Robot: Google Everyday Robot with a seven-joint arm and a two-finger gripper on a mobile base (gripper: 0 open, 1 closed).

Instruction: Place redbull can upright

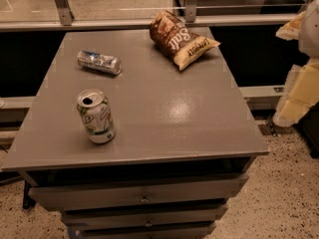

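The redbull can (98, 62), slim, silver and blue, lies on its side on the far left part of the grey table top (164, 108). Its long axis runs left to right. My gripper (299, 91) shows as pale yellow and white parts at the right edge of the view. It is off the table's right side, far from the can and holding nothing that I can see.
A wider white-and-green soda can (95, 116) stands upright, opened, near the front left of the table. A brown chip bag (180, 38) lies at the back right. Drawers (144, 195) sit below the top. A rail and glass wall run behind the table.
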